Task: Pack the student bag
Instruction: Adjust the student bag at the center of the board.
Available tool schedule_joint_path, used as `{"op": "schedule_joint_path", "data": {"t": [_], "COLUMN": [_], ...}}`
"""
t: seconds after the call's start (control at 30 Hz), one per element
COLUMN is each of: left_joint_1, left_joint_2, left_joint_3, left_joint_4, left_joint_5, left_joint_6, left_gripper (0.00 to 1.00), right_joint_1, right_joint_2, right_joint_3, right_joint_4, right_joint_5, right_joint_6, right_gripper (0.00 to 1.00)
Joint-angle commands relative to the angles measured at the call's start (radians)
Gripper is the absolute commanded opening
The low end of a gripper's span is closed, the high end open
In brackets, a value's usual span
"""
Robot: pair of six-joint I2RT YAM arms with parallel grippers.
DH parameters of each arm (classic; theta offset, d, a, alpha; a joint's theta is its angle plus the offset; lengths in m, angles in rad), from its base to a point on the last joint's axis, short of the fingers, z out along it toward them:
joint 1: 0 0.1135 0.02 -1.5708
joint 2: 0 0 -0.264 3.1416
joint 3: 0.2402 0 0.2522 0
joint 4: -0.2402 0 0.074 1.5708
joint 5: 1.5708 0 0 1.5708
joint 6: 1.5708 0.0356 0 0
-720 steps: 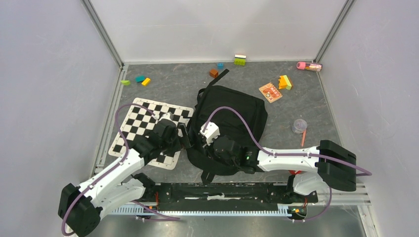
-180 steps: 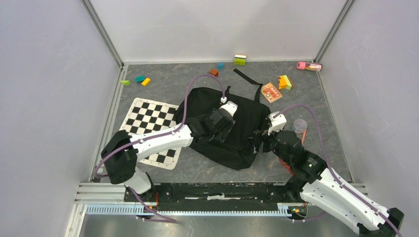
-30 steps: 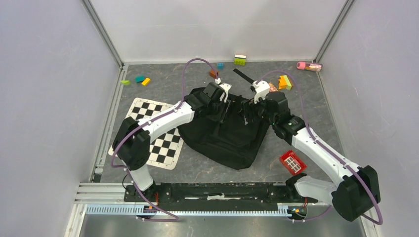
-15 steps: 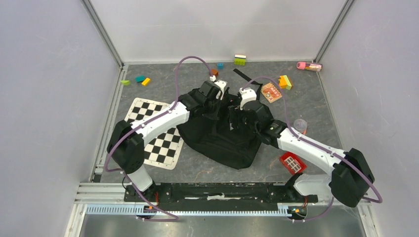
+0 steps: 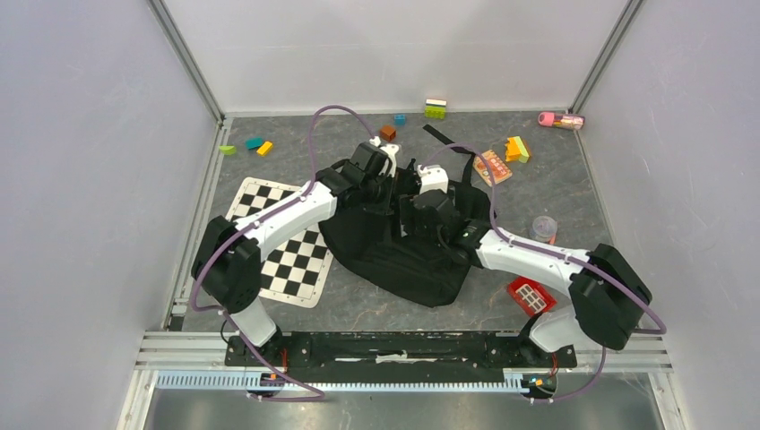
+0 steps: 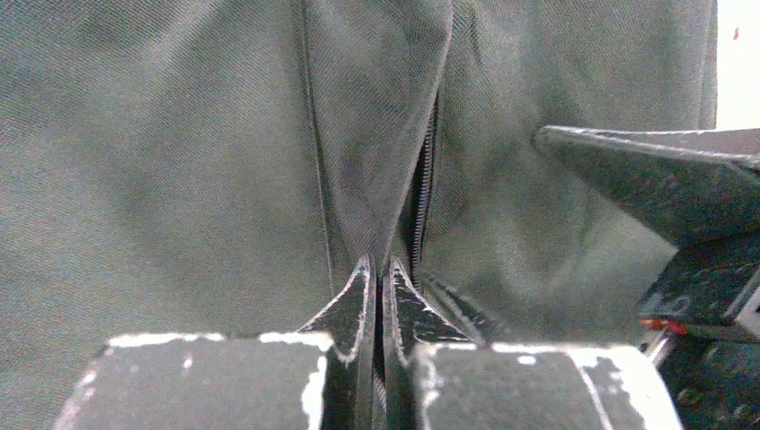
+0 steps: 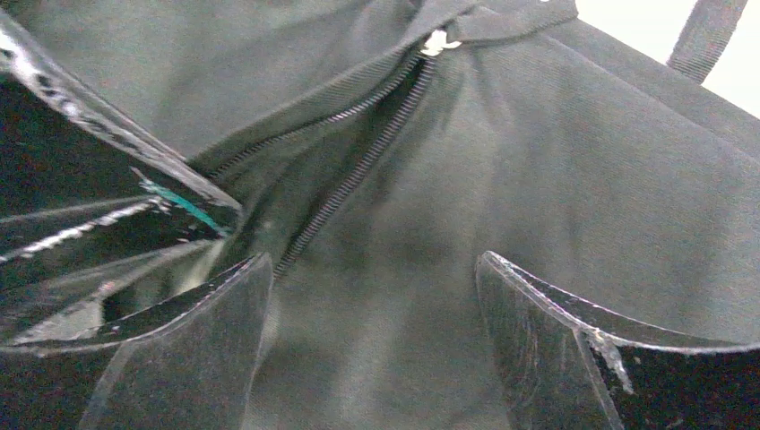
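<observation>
Noting layout: student bag (image 5: 421, 260) lay flat at centre of the worktop (image 5: 582, 206), with both arms meeting over its upper edge in the top view.

Left tool (image 6: 377, 269) was pressed together, pinching a raised fold of the bag's fabric. The zipper (image 6: 421, 206) ran just to the right of that pinch, straight up the left wrist frame.

Right tool (image 7: 372, 269) was spread wide and held nothing, hovering low over the cloth just beside the left tool.

Key relation, right wrist view: the zipper's long axis ran on a diagonal, from the metal pull (image 7: 436, 41) at top centre down to the lower left. It passed close to the finger at the left of the frame; the finger at the right was well apart from it. The pull lay ahead of the tool, beyond both fingertips.

Judgement: the right arm was the free one and the nearer to the pull. It would need to advance toward the top of its frame, along the zipper line, while the left pinch kept the fabric taut. Opening looked only partly parted; nothing seen inside.
</observation>
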Motion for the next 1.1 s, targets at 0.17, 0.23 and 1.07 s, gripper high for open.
{"op": "schedule_joint_path", "data": {"t": [0.17, 0.23, 1.07], "left_joint_1": [0.037, 0.04, -0.026], "left_joint_2": [-0.028, -0.033, 0.028], "left_joint_3": [-0.016, -0.02, -0.035], "left_joint_4": [0.054, 0.059, 0.122], "left_joint_5": [0.084, 0.086, 0.261], "left_joint_6": [-0.078, -0.081, -0.11], "left_gripper": [0.02, 0.02, 0.31], "right_joint_1": [0.065, 0.069, 0.062], "right_joint_2": [0.096, 0.114, -0.228], "right_joint_3": [0.069, 0.066, -0.031], "right_joint_4": [0.041, 0.029, 0.136], "right_joint_5": [0.085, 0.112, 0.186], "right_joint_6": [0.02, 0.014, -0.02], "right_gripper": [0.89, 0.9, 0.0]}}
